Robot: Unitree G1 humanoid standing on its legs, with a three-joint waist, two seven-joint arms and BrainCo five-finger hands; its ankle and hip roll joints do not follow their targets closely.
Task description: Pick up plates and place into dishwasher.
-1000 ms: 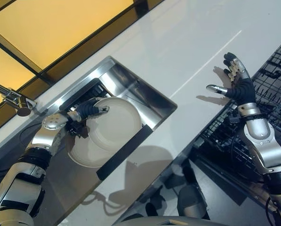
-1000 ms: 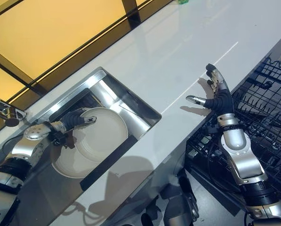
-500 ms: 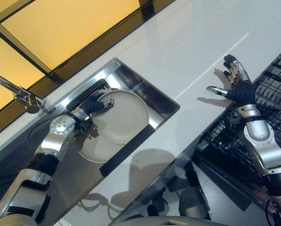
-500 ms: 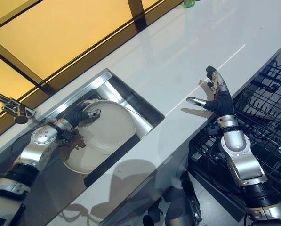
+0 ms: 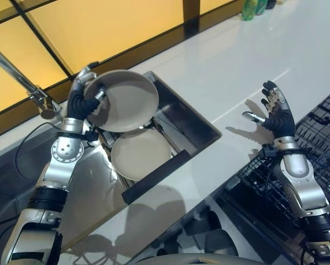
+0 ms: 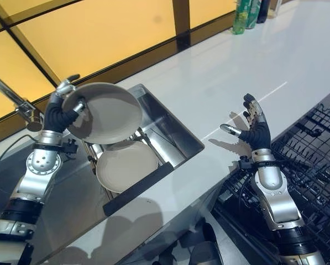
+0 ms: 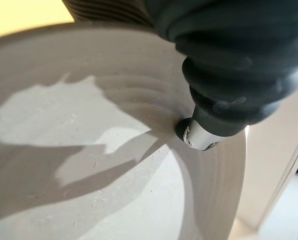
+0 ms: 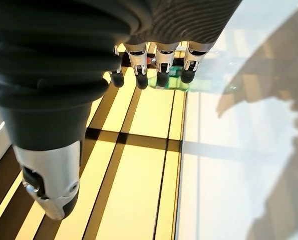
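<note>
My left hand (image 5: 82, 102) is shut on the rim of a beige plate (image 5: 123, 99), held tilted in the air above the sink's far left corner; its thumb (image 7: 201, 135) presses the plate's (image 7: 89, 150) inner face. A second beige plate (image 5: 141, 161) lies in the steel sink (image 5: 200, 128) below. My right hand (image 5: 278, 113) hangs open over the white counter's front edge, fingers (image 8: 161, 67) spread and straight, holding nothing. The black wire dishwasher rack (image 6: 314, 165) stands at the right, beside and below that hand.
A tap (image 5: 40, 102) rises at the sink's left. A dark strip (image 5: 156, 176) lies across the sink's near edge. Green bottles (image 6: 246, 12) stand at the counter's far end. The white counter (image 5: 225, 66) stretches between sink and rack.
My left hand has lifted the top plate out of the sink and up to the left, uncovering the plate beneath. The camera has shifted. The right hand stays open in place.
</note>
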